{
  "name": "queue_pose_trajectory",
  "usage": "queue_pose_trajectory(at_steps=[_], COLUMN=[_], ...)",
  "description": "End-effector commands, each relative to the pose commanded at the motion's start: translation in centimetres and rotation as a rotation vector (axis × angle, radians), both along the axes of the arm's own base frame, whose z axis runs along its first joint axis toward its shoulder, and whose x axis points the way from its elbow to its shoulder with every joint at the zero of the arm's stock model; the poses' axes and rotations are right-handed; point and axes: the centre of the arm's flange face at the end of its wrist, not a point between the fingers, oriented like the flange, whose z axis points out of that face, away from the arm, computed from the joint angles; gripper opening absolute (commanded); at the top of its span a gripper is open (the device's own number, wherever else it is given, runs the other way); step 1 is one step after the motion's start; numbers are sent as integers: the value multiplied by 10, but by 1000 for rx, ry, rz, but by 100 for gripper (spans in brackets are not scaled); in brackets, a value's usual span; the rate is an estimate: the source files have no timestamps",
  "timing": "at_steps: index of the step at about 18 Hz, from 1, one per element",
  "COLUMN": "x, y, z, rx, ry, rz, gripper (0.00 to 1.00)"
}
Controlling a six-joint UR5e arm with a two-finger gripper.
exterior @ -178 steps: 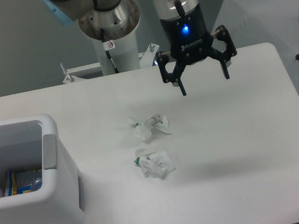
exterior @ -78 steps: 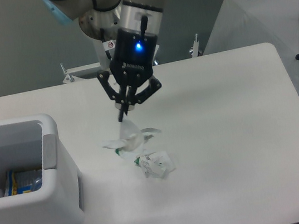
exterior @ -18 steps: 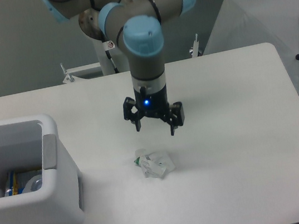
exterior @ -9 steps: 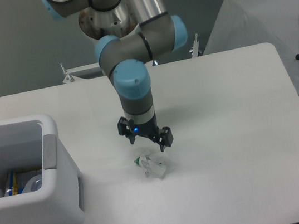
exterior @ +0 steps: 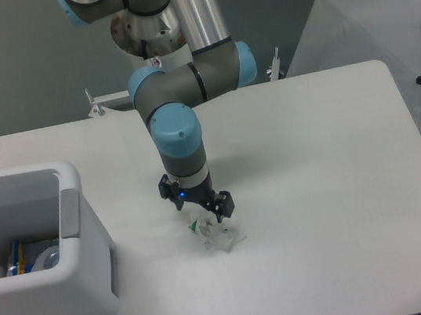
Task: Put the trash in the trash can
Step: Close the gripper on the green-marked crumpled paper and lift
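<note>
Directly above the last loose wrapper [exterior: 221, 237], I have the gripper [exterior: 200, 206] pointing down, its fingers splayed apart and clasping nothing. One finger shows to the left of the blue status light, the other to the right and nearer the wrapper; the right fingertip sits at the wrapper's far edge, but I cannot tell whether it touches the paper or hangs just clear. The wrist stands vertical over the spot, which I read as a top-down pick: jaws spread so they can drop to either side of the crumpled lump.

The wrapper lies on the white table [exterior: 334, 186], near the middle, a little toward the near side. It is crumpled white with a fleck of green print at its left end. Light and springy by the look of it, so I judge a pinch through the bulk safer than one on a loose corner.

The trash can [exterior: 82, 256] stands at the left edge, well apart from the wrapper, mouth open upward. Inside I see blue and yellow packaging [exterior: 31, 254] and a pale rounded scrap [exterior: 47, 259] beside it; whether that scrap is the other wrapper I cannot say for certain.

My judgement: one piece remains, and the next step needs a short descent, then closing.
</note>
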Motion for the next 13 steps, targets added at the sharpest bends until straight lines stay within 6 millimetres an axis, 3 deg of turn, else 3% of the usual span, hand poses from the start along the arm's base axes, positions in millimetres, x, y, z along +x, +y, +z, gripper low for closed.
queue_pose_trajectory(at_steps=[3,4,10,13], x=[0,0,-7,-17], y=[0,0,6,10], z=[0,1,21,41], rx=[0,2,35,69], ry=[-2,0,24,40], rz=[-2,-2,4,17], gripper=[8,0,0,0])
